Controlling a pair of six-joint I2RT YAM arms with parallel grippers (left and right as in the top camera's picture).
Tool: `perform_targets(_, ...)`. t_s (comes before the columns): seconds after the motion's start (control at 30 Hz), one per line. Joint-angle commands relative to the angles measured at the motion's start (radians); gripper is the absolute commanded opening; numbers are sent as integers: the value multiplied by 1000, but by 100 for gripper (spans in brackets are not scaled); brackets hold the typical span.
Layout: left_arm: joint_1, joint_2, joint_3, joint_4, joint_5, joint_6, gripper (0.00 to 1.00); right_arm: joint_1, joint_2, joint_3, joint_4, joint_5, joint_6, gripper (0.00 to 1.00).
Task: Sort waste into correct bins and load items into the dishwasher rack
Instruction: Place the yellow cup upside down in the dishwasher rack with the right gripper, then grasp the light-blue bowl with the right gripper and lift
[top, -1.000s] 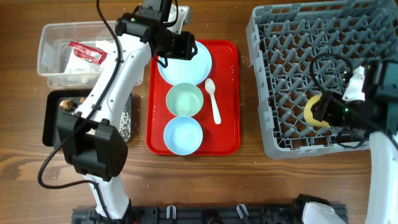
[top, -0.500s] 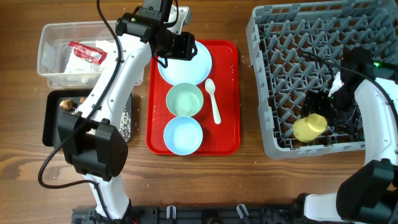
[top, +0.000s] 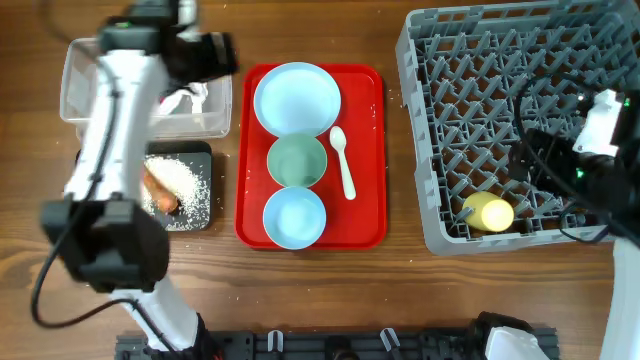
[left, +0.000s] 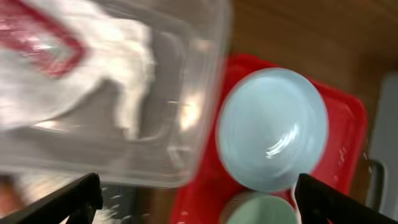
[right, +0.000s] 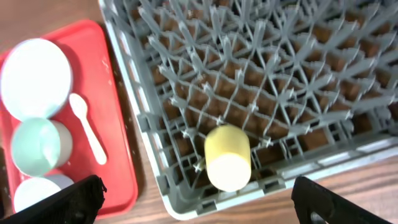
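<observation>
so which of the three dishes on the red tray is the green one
The middle bowl, sitting between the blue plate and the blue bowl.

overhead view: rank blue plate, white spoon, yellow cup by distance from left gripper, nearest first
From the left gripper, above the clear tub:
1. Blue plate, top of the red tray.
2. White spoon, tray's right side.
3. Yellow cup, in the rack, far right.

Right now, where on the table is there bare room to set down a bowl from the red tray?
Bare wood lies between the red tray and the dishwasher rack, and in front of the tray. Many rack cells are free except around the yellow cup. The left side is crowded by the clear tub and black tray.
</observation>
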Motion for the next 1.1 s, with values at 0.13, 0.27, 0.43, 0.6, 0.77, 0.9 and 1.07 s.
perform_targets(0.13, 277, -62, 2, -79, -16, -45, 100, 0, -19, 12, 41, -32, 1, 100)
perform_targets(0.27, 344, -62, 2, -79, -16, -45, 100, 6, -3, 12, 112, -233, -13, 99)
perform_targets(0.43, 350, -62, 2, -79, -16, -45, 100, 298, 123, 12, 283, -244, 96, 100)
perform_targets(0.6, 350, -62, 2, -79, -16, -45, 100, 629, 451, 12, 458, -207, 142, 100)
perform_targets(0.77, 350, -62, 2, -79, -16, -45, 100, 768, 779, 6, 432, -332, 260, 67)
perform_targets(0.9, 350, -62, 2, -79, -16, -45, 100, 864, 816, 4, 381, -216, 305, 55)
perform_targets(1.07, 350, -62, 2, -79, -16, -45, 100, 931, 819, 2, 351, -36, 375, 46)
